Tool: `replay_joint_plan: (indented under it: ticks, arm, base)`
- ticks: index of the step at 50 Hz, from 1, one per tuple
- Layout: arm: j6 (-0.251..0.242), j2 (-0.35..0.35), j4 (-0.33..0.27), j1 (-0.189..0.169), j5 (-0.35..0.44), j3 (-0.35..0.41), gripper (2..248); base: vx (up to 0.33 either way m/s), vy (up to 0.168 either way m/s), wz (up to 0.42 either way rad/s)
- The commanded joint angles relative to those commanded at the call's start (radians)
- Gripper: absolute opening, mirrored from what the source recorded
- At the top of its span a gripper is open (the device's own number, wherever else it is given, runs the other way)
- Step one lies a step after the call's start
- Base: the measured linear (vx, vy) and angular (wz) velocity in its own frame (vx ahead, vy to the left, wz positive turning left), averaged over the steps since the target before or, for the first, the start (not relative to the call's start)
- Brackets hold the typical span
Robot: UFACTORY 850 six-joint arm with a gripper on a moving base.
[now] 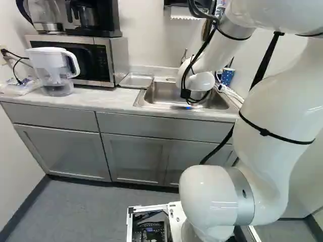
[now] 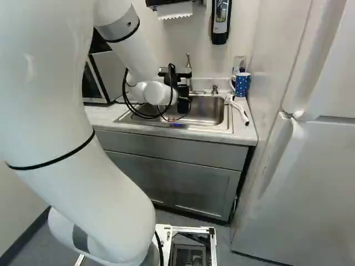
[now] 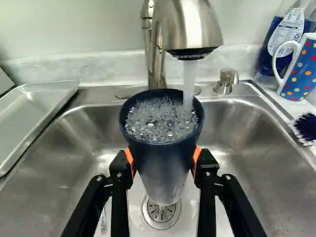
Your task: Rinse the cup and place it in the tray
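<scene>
In the right base view, the black body of my gripper [image 2: 183,101] is over the sink; its fingertips cannot be made out there. The wrist view shows the gripper [image 3: 164,160] shut on the cup [image 3: 163,173], an orange pad against each side. The cup is dark blue above and paler below, upright over the drain. Water from the faucet [image 3: 190,27] runs into its mouth, and bubbling water fills it near the rim. A shallow metal tray [image 3: 30,118] [image 1: 135,80] lies on the counter beside the sink; nothing shows in it.
The steel sink basin [image 3: 242,133] surrounds the cup's lower part. Beyond its far corner stand a dotted blue mug [image 3: 301,69] and a soap bottle [image 3: 284,37], with a brush [image 3: 306,127] nearby. A microwave [image 1: 83,58] and a water pitcher [image 1: 53,70] stand past the tray.
</scene>
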Motion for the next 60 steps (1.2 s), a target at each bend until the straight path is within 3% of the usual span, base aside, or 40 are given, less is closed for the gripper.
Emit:
replay_joint_plan:
  ticks: [37,60]
  arm:
    - [0.0,0.063,0.0,0.115,0.0,-0.016,125]
    - [0.0,0.087,0.0,0.143,-0.009,-0.044,125]
  base:
    - [0.0,0.0,0.0]
    - [0.0,0.0,0.0]
